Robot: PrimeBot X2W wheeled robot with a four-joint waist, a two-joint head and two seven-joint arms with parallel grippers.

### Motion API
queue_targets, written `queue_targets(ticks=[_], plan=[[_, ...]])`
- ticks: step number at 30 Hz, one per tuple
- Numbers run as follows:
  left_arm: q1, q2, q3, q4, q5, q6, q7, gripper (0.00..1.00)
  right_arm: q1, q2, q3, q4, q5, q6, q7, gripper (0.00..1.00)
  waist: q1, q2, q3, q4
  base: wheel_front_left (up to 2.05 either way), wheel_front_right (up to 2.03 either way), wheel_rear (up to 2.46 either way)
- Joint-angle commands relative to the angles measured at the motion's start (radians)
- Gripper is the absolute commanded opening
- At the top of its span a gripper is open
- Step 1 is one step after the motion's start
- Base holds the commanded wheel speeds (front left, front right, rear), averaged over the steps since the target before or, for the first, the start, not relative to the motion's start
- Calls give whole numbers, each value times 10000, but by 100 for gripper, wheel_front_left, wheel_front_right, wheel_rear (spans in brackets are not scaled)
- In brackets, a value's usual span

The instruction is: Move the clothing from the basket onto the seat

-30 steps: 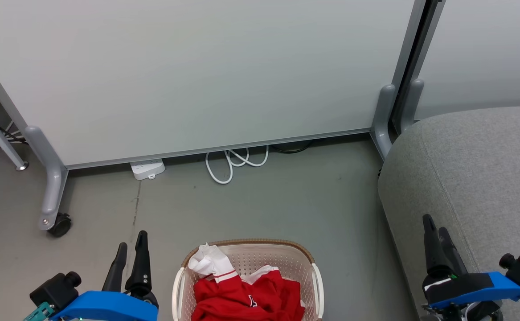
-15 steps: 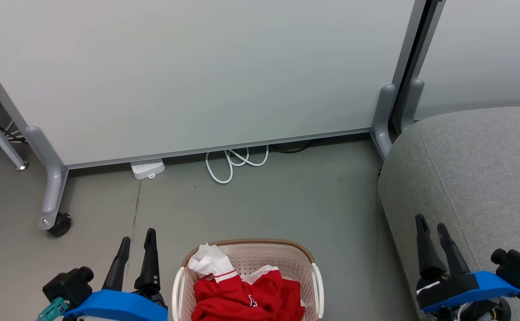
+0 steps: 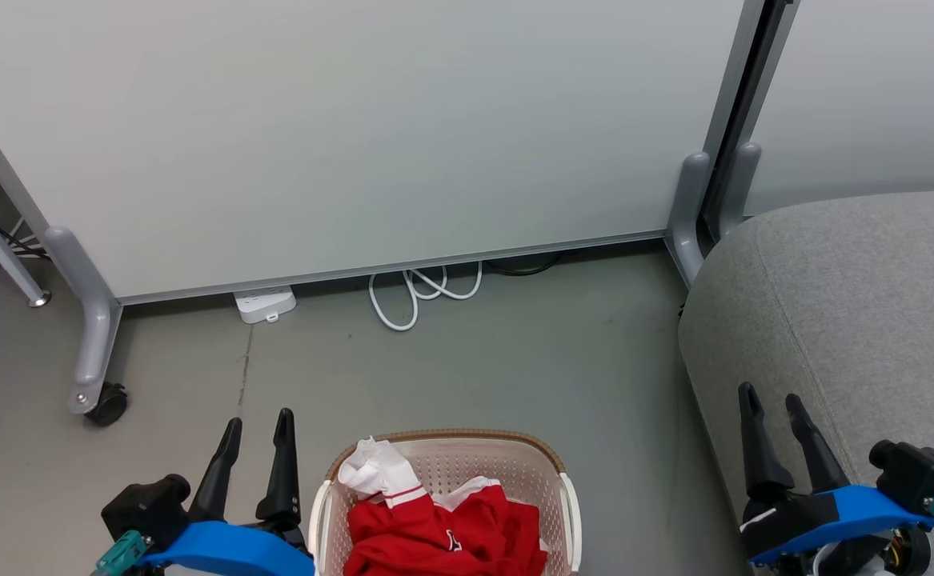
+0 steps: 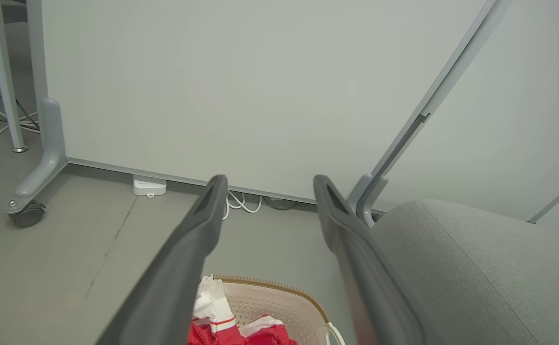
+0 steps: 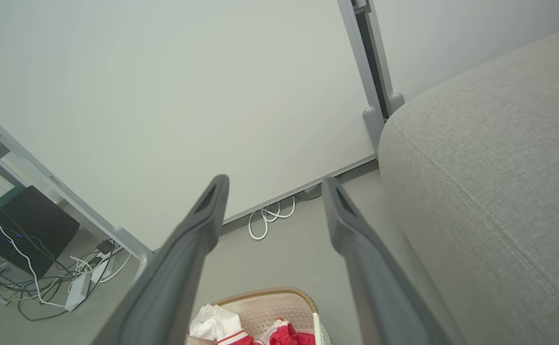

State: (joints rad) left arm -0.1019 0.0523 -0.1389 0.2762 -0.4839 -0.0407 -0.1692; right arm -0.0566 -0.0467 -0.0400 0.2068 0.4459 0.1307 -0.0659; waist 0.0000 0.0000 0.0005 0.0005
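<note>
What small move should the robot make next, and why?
Probably swing the open left hand over the cream-white perforated plastic basket, down to the soft red-and-white clothing: it lies there untouched, and this hand is beside the rim.

The head camera looked down on the basket [image 3: 467, 462] from high up. Both wrist cameras looked over its far end.
</note>
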Motion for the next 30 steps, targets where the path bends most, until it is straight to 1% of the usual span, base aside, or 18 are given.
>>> queue_targets(ticks=[1, 19, 30], plan=[[-204, 79, -45, -39, 251, 61, -87, 100, 5, -41, 13, -117, -271, 0, -65, 100, 0, 0, -9, 4, 0, 0, 0], [-263, 58, -183, 102, 1597, -21, -491, 100, 41, -48, -37, -167, -1778, 0, -281, 100, 0, 0, -39, 46, 0, 0, 0], [-281, 38, -283, 193, 2283, 47, -709, 100, 48, -51, -6, -127, -2623, -1, -427, 100, 0, 0, -44, 45, 0, 0, 0]])
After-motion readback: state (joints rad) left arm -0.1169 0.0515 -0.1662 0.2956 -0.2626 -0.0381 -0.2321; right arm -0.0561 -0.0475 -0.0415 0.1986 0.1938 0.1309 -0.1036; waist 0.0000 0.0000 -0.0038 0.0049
